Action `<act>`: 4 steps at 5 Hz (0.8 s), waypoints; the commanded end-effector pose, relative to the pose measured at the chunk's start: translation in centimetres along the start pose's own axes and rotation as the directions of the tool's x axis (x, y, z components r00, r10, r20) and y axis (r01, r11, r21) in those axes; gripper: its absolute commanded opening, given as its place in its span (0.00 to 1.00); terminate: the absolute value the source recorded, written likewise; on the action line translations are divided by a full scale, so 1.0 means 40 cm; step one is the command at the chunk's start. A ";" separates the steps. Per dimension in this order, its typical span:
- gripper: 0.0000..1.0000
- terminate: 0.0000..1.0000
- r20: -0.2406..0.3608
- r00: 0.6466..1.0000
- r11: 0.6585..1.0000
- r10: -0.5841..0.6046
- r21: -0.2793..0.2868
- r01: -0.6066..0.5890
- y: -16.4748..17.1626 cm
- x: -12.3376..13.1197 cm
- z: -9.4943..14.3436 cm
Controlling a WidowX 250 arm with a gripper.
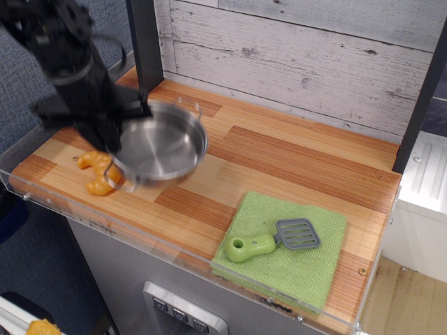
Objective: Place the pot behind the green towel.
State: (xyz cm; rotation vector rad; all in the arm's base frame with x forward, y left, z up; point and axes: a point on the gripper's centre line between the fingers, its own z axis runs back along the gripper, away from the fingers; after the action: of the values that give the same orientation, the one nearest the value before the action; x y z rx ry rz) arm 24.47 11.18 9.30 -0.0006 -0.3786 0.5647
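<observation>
The shiny steel pot [162, 145] hangs in the air above the left part of the wooden counter, tilted and a little blurred. My black gripper [112, 136] is shut on the pot's left rim and holds it up. The green towel [290, 248] lies flat at the front right of the counter, well to the right of the pot. A grey toy spatula with a green handle [269, 241] lies on the towel.
An orange croissant toy [98, 173] lies on the counter under the gripper's left side. A dark post [145, 42] stands at the back left. A plank wall [293, 56] closes the back. A clear rim [140, 237] runs along the front edge.
</observation>
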 end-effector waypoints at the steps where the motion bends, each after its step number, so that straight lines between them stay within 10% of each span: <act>1: 0.00 0.00 0.134 0.991 0.995 0.013 -0.097 0.001 -0.086 0.066 0.094; 4: 0.00 0.00 0.087 0.993 0.979 -0.083 -0.178 0.098 -0.281 0.049 0.007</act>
State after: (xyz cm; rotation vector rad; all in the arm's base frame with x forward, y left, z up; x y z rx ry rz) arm 31.69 2.27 9.63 -0.1329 -0.4535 0.4454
